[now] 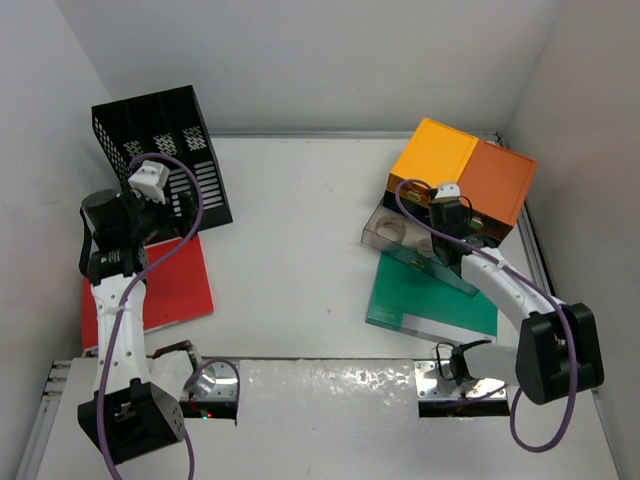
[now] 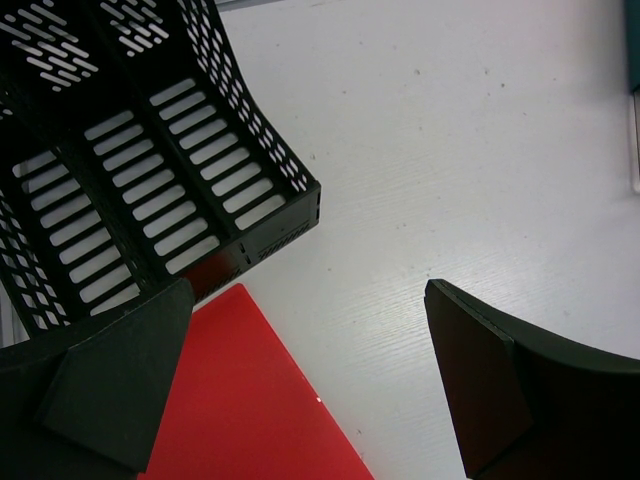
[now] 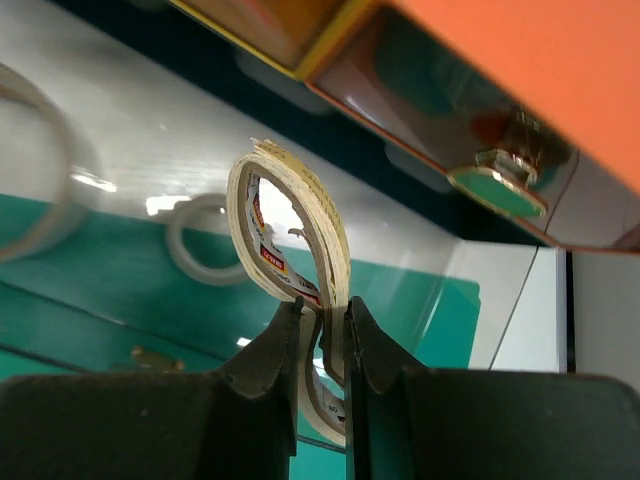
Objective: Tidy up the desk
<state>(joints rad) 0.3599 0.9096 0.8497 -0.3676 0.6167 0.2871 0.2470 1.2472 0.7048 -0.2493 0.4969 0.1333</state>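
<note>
Along the near half of the desk (image 1: pixel 300 250), a red folder (image 1: pixel 175 290) (left) and a green folder (image 1: pixel 430 305) (right) are found lying loose; tidying is judged unfinished. The left gripper (image 2: pixel 300 375) is held wide open and empty above the desk, just off the black rack (image 2: pixel 150 200). Farther back right, a tape roll (image 3: pixel 330 240) is pinched by the right gripper (image 3: pixel 325 312) over the clear drawer (image 1: pixel 372 238), desk below.

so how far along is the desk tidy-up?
Done: a loose tape roll already lies in the open clear drawer. In hand: right claw shut on a squashed tape roll over it. To do: red folder and green folder lie flat on the desk, outside the black rack; left claw open, empty.
</note>
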